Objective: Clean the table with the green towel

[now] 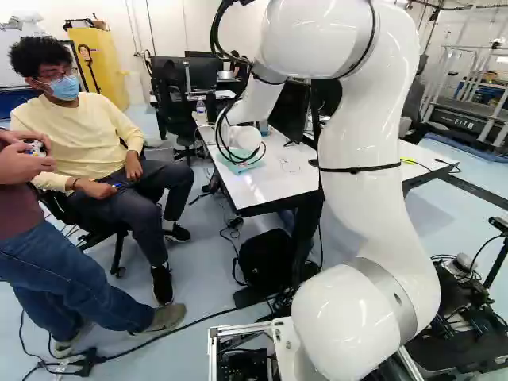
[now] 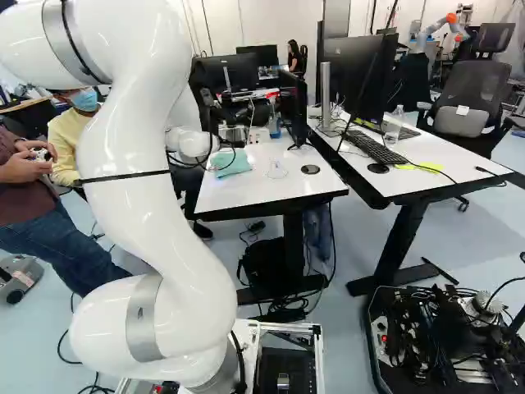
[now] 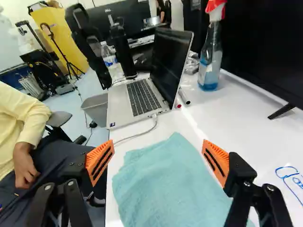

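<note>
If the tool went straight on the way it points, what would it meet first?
Probably the green towel, lying on the table ahead of the open tool. Depth is unclear, so it might instead meet the table just past it, short of the laptop.

The cloth towel (image 3: 165,184) looks matt, the table (image 3: 236,125) glossy.

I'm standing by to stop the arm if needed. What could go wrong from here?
The green towel lies nearly flat, so the open gripper might close without catching it. A cable runs from the laptop just ahead of the towel; a forward wipe could snag it. The towel also lies near the edge of the table, beside a seated person, so a sweep that way might bring the arm close to them.
</note>
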You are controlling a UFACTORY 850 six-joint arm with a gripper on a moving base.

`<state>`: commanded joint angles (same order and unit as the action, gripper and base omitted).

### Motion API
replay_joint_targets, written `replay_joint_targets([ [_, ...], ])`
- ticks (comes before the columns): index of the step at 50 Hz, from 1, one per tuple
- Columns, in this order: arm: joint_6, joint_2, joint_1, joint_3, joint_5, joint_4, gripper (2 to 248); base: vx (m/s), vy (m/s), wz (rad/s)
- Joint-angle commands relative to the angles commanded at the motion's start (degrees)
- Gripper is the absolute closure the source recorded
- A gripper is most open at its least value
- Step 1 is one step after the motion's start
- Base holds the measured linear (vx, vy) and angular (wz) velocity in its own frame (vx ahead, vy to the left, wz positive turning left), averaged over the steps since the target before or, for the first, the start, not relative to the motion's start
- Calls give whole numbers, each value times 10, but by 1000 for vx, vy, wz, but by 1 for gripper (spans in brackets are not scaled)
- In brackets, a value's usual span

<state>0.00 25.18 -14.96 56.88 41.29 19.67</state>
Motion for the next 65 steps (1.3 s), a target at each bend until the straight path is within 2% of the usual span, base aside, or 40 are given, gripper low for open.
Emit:
replay_joint_targets([
  [14, 0, -51, -1, -45, 63, 2, 3, 0, 0, 0],
  [43, 0, -122, 24, -126, 70, 2, 3, 0, 0, 0],
  [52, 0, -131, 36, -137, 56, -24, 3, 0, 0, 0],
  [65, 0, -132, 56, -138, -12, -57, 3, 0, 0, 0],
])
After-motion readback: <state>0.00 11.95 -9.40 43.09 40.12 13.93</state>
